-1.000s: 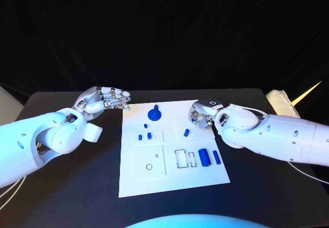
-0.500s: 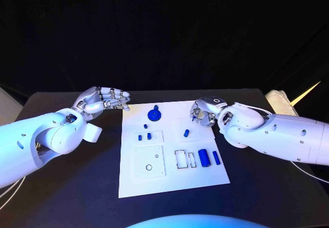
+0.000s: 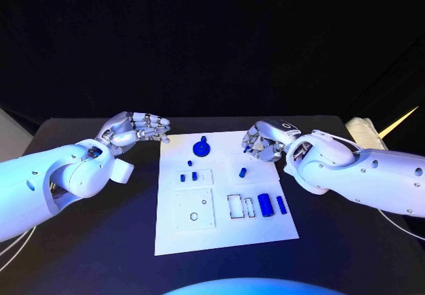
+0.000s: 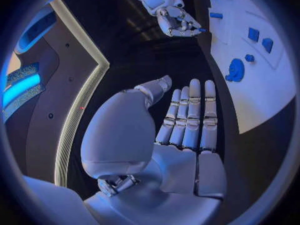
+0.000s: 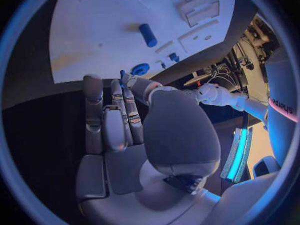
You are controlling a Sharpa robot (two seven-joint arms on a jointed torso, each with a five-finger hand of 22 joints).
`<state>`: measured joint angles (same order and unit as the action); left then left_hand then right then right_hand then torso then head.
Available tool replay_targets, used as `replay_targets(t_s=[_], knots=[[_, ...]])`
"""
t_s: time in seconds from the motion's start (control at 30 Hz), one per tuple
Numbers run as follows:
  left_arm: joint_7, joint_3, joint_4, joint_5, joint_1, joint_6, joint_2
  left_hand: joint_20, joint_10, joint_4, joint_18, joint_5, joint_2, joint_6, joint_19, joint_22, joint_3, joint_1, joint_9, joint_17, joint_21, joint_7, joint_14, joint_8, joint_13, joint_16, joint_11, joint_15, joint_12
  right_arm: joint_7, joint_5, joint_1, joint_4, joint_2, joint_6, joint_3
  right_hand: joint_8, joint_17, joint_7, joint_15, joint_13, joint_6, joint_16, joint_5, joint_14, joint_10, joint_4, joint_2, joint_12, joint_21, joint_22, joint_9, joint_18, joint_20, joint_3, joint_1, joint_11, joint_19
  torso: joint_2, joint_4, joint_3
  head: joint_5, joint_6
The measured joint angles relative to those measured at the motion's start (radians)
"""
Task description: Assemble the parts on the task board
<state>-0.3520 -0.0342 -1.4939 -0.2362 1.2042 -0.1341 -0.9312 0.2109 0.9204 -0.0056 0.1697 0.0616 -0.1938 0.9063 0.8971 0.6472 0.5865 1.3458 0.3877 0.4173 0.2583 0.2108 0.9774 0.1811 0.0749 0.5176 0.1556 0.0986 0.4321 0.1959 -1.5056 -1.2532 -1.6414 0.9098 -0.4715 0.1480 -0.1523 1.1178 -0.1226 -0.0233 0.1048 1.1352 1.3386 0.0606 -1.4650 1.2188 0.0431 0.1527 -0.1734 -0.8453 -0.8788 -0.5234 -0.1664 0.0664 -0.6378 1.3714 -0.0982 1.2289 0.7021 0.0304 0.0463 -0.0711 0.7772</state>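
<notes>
The white task board (image 3: 226, 233) lies flat in the middle of the table. On it are a round blue part (image 3: 201, 147) near the far edge, a short peg (image 3: 241, 173), two small pieces (image 3: 188, 176) in a raised plate, and a blue cylinder (image 3: 263, 202) beside a thinner one (image 3: 280, 204). My right hand (image 3: 266, 142) hovers over the board's far right corner and pinches a small blue part (image 5: 122, 75) between thumb and fingertips. My left hand (image 3: 134, 129) hangs beyond the board's far left corner; its fingers (image 4: 190, 115) are straight and hold nothing.
The black table (image 3: 88, 233) has free room on both sides of the board. A pale folded cloth (image 3: 363, 132) lies at the table's far right edge. My right forearm (image 3: 363, 172) reaches along the board's right side.
My right hand has lifted off the board's far right area and moved slightly up and away. The left hand has stayed where it was.
</notes>
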Motion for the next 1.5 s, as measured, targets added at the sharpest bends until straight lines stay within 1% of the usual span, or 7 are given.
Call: replay_targets(t_s=[0.17, 0.27, 0.4, 0.63, 0.8, 1.27, 1.5], knots=[[0.0, 0.0, 0.001, 0.0, 0.0, 0.001, 0.005, 0.0, 0.0, 0.0, 0.0, 0.0, 0.0, 0.0, 0.0, -0.001, 0.0, 0.0, 0.0, 0.0, 0.0, 0.0, 0.0, 0.0, 0.0, 0.0, 0.0, 0.0, 0.0, -0.017, 0.023, 0.012, -0.078, -0.005, -0.012, 0.0, 0.0, 0.001, 0.0, 0.0, 0.001, 0.0, 0.0, 0.0, 0.0, 0.0, 0.004, 0.0, 0.005, 0.0, -0.001, 0.0, 0.0, 0.0, -0.004, 0.0, 0.0, 0.0, 0.0, 0.0, -0.0011, 0.015, 0.003], [0.0, 0.0, 0.002, 0.0, 0.0, 0.002, 0.007, 0.0, 0.0, 0.0, 0.0, 0.0, 0.0, 0.0, 0.0, -0.001, 0.0, 0.0, 0.0, 0.0, 0.0, 0.0, 0.0, 0.0, 0.0, 0.0, 0.0, 0.0, 0.0, -0.023, 0.029, 0.02, -0.104, -0.014, -0.015, 0.001, 0.0, 0.003, 0.0, 0.0, 0.001, 0.0, 0.0, 0.004, 0.0, 0.0, 0.004, 0.0, 0.004, 0.0, -0.001, 0.001, 0.0, 0.0, -0.004, 0.0, 0.0, 0.0, 0.0, -0.0006, -0.0015, 0.027, 0.007], [0.0, 0.0, 0.006, 0.0, 0.0, 0.002, 0.014, 0.0, 0.0, 0.0, 0.0, 0.0, 0.0, 0.0, 0.0, -0.001, 0.0, 0.0, 0.0, 0.0, 0.0, 0.0, 0.0, 0.0, 0.0, 0.0, 0.0, 0.0, 0.0, -0.031, 0.032, 0.039, -0.127, -0.042, -0.017, 0.005, 0.0, 0.004, 0.0, 0.0, 0.001, 0.0, 0.004, 0.004, 0.0, 0.0, 0.004, 0.0, 0.002, 0.0, -0.001, 0.0, 0.0, 0.0, -0.004, 0.0, 0.0, 0.0, 0.0, -0.0012, -0.0006, 0.05, 0.015], [0.0, 0.0, 0.011, 0.0, 0.0, 0.004, 0.028, 0.0, 0.0, 0.0, 0.0, 0.0, 0.0, 0.0, 0.0, -0.001, 0.0, 0.0, 0.0, 0.0, -0.004, 0.0, 0.0, 0.0, 0.0, 0.0, 0.0, 0.0, 0.0, -0.036, 0.018, 0.082, -0.117, -0.1, -0.009, 0.014, -0.002, 0.002, 0.0, 0.0, 0.001, -0.001, 0.004, 0.004, 0.0, 0.0, 0.004, 0.0, 0.002, 0.0, 0.001, 0.0, -0.001, 0.0, -0.004, 0.0, 0.0, 0.0, 0.0, 0.0, 0.0001, 0.079, 0.024], [0.0, 0.0, 0.014, -0.001, 0.0, 0.006, 0.037, 0.0, 0.0, 0.0, 0.0, 0.0, 0.0, 0.0, 0.0, -0.001, 0.0, 0.0, 0.0, 0.001, -0.004, 0.0, -0.004, 0.0, 0.0, 0.0, 0.0, 0.004, 0.0, -0.032, -0.003, 0.103, -0.106, -0.128, 0.015, 0.017, -0.002, 0.002, 0.0, 0.0, 0.001, -0.001, 0.004, 0.004, 0.0, 0.0, 0.004, 0.003, 0.002, 0.0, 0.002, 0.0, -0.002, 0.0, -0.004, -0.003, 0.0, 0.0, 0.0, 0.0012, 0.0001, 0.094, 0.032], [0.0, -0.001, 0.018, -0.001, 0.0, 0.01, 0.044, 0.0, 0.0, 0.0, 0.0, 0.0, 0.0, -0.004, 0.0, -0.002, 0.0, 0.0, -0.001, 0.001, -0.004, 0.003, -0.004, 0.0, 0.0, 0.0, 0.0, 0.004, 0.0, 0.012, -0.062, 0.125, -0.093, -0.162, 0.081, 0.022, -0.002, 0.002, -0.001, 0.0, 0.001, -0.001, 0.004, 0.003, 0.0, 0.0, 0.004, 0.006, 0.003, 0.0, 0.003, -0.001, -0.003, 0.0, -0.004, -0.006, 0.0, 0.0, 0.0, 0.0, 0.0012, 0.121, 0.052], [0.0, -0.001, 0.018, -0.001, 0.0, 0.011, 0.045, 0.0, 0.0, 0.0, 0.0, 0.0, 0.0, -0.003, 0.0, -0.002, 0.0, 0.0, -0.001, 0.002, -0.004, 0.003, -0.004, 0.0, 0.0, 0.0, 0.0, 0.003, 0.0, 0.028, -0.079, 0.131, -0.09, -0.167, 0.097, 0.023, -0.002, 0.004, -0.001, 0.0, 0.001, -0.001, 0.004, 0.003, 0.0, 0.0, 0.007, 0.007, 0.005, 0.0, 0.002, -0.001, -0.003, 0.0, -0.006, -0.007, 0.0, 0.0, 0.0, 0.0006, 0.0013, 0.128, 0.059]])
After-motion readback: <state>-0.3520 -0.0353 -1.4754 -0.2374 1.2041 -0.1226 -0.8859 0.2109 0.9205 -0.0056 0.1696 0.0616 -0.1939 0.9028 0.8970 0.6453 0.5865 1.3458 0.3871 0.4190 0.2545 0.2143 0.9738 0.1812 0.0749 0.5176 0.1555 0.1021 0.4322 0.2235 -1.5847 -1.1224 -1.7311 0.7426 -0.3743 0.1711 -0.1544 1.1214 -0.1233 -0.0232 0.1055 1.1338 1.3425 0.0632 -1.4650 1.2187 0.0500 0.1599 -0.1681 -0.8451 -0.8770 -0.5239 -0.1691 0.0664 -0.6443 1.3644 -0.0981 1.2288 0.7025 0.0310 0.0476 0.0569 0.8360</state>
